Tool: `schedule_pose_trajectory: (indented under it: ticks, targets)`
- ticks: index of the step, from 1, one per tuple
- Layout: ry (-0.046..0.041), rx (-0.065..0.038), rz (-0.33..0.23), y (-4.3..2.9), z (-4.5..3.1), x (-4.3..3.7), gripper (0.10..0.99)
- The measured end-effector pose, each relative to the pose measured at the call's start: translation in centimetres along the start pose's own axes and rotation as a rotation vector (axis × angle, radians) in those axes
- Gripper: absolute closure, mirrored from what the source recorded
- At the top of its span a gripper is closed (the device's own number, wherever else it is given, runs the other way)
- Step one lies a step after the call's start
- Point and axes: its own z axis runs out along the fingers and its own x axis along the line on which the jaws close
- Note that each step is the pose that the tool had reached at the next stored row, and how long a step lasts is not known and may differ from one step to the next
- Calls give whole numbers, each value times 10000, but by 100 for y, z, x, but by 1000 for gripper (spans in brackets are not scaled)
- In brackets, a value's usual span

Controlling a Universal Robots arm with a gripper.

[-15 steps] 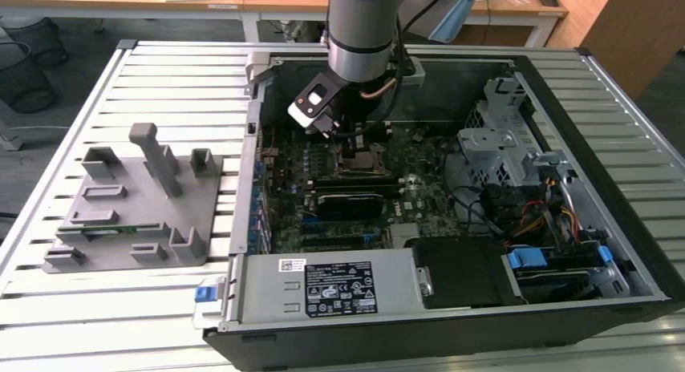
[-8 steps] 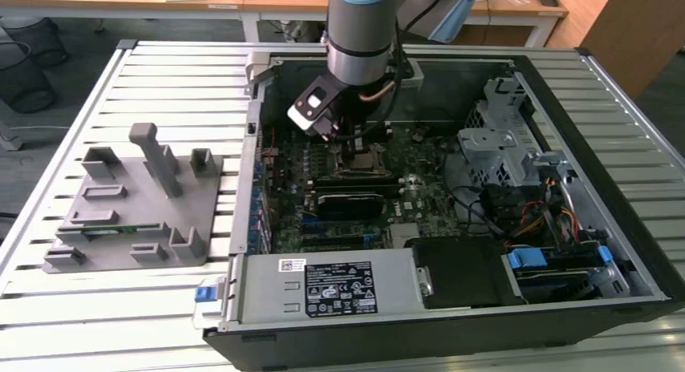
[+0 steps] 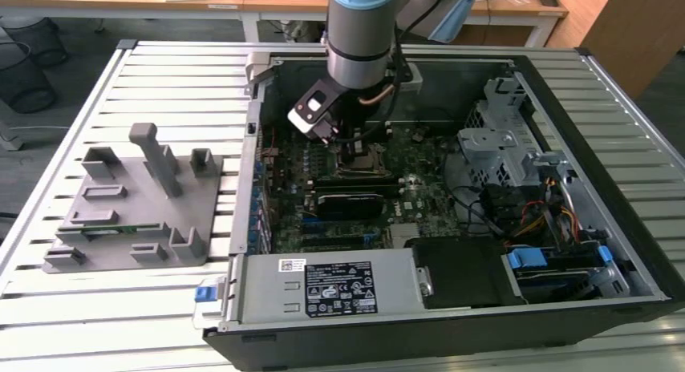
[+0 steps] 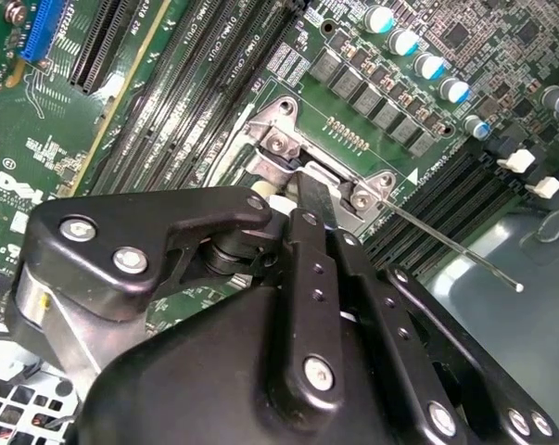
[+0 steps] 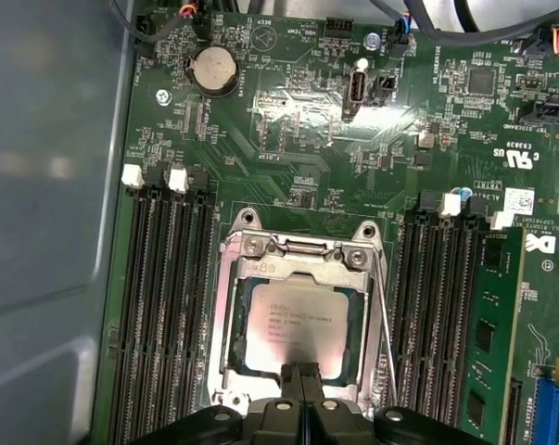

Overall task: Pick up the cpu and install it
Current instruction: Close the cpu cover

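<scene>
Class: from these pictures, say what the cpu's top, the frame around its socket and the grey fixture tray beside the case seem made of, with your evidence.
The cpu: metal lid, satin silver-grey, softly reflecting light. The socket frame: probably bright stamped steel, with glare and screw heads. The fixture tray: likely matt grey plastic, no shine, blocky moulded or printed shapes.

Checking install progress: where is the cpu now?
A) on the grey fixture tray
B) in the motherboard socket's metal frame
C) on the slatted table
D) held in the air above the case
B: in the first wrist view the cpu lies flat inside the socket frame, with the gripper at one edge.
</scene>
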Motion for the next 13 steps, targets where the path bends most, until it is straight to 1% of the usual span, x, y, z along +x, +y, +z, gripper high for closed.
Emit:
schedule_pose_trajectory:
  ticks: [3,6,10,13]
  targets:
    - [-1,0,0,0,20,0,980]
    - [-4,2,1,0,23,-1,980]
    - [-1,1,0,17,25,-2,980]
    - [-2,1,0,43,25,-3,980]
